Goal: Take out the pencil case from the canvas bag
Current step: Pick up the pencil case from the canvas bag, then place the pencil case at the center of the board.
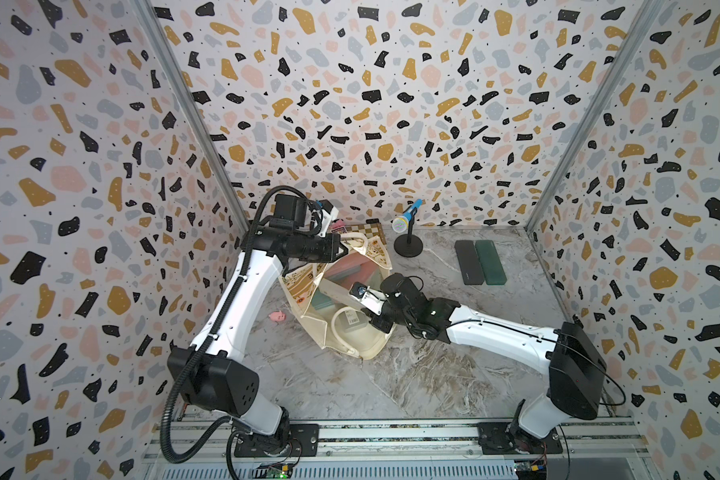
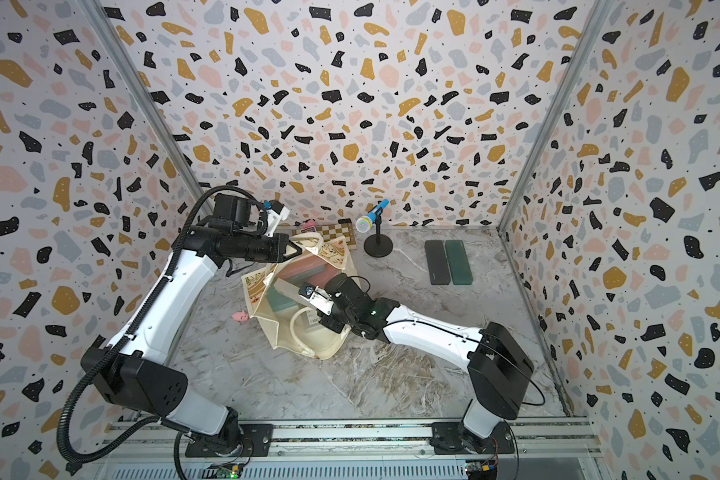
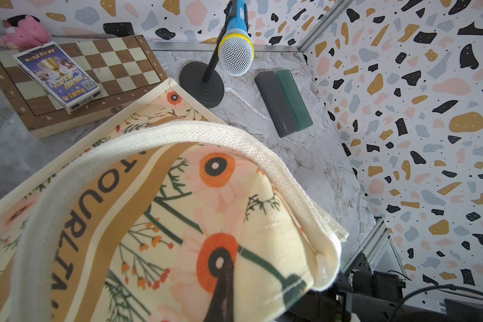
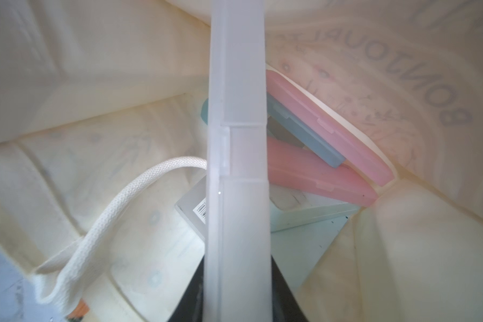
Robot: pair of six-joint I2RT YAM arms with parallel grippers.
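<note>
Now my right gripper (image 4: 237, 294) pinches one end of the frosted white rigid plastic pencil case (image 4: 237, 111), inside the cream floral canvas bag (image 1: 362, 345). My left gripper (image 1: 344, 249) clamps the bag's rim. The case looks light, stiff and slick, so I'd squeeze firmly.

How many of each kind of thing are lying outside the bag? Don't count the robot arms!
Cases: 2, black case and green case
Pink toys: 2, plush and pig
Chessboard: 1
Card box: 1
Microphone: 1
Total: 7
</note>
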